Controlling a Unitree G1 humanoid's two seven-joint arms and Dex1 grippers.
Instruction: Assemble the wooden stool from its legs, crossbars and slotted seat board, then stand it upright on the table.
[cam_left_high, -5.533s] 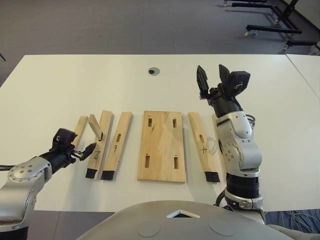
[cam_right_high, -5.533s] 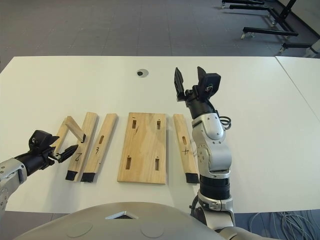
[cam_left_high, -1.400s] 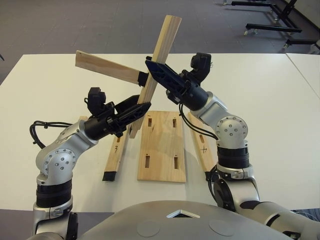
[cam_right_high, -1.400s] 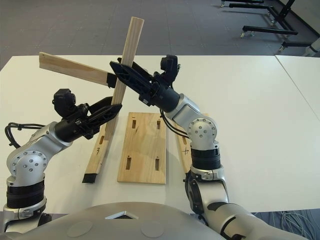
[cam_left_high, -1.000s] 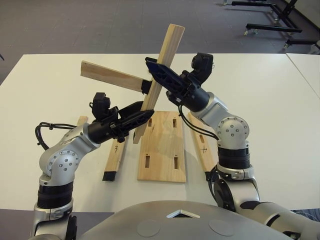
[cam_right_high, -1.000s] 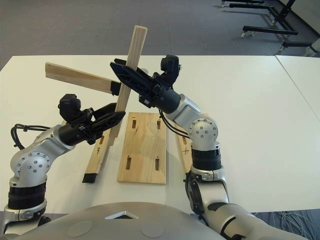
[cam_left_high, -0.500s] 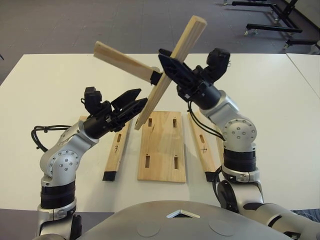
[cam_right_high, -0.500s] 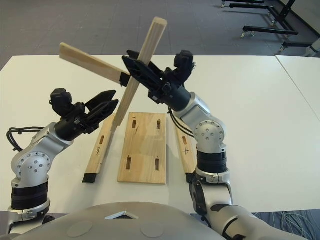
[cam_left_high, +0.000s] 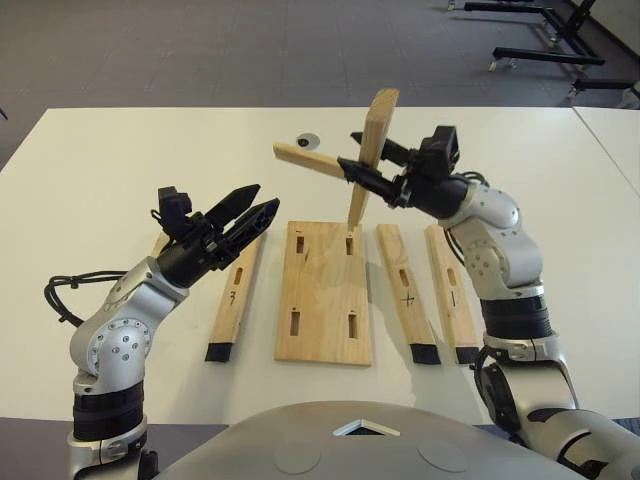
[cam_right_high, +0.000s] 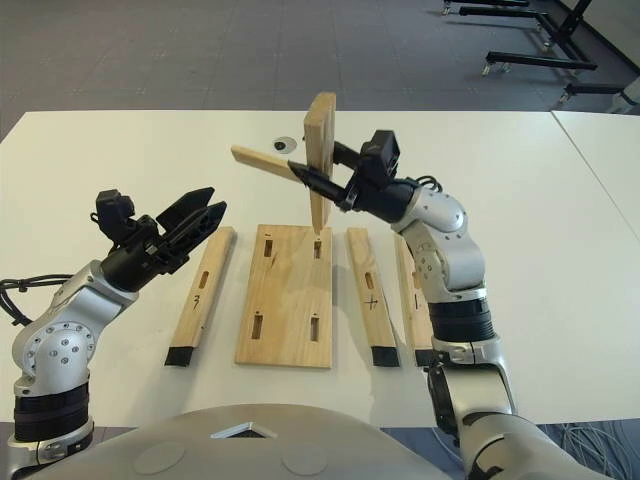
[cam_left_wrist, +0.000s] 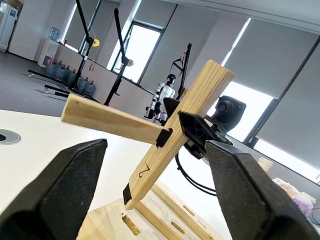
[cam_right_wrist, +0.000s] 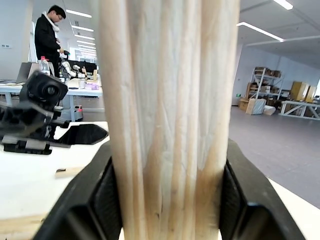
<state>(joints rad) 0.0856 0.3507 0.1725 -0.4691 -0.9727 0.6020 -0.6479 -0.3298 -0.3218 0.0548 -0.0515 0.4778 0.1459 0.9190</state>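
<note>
Leg (cam_left_high: 378, 115) with crossbar (cam_left_high: 308, 160) swung upright over seat board (cam_left_high: 322, 300), right gripper (cam_left_high: 356, 158) clenched on it; left gripper (cam_left_high: 266, 197) released

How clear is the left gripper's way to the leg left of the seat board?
Probably yes. The left gripper is open and empty, hovering above the far end of that leg; nothing lies on it, and the right gripper holds its assembly over the seat board.

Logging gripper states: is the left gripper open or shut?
Open. The left gripper shows spread fingers with nothing between; the right gripper holds the leg.
</note>
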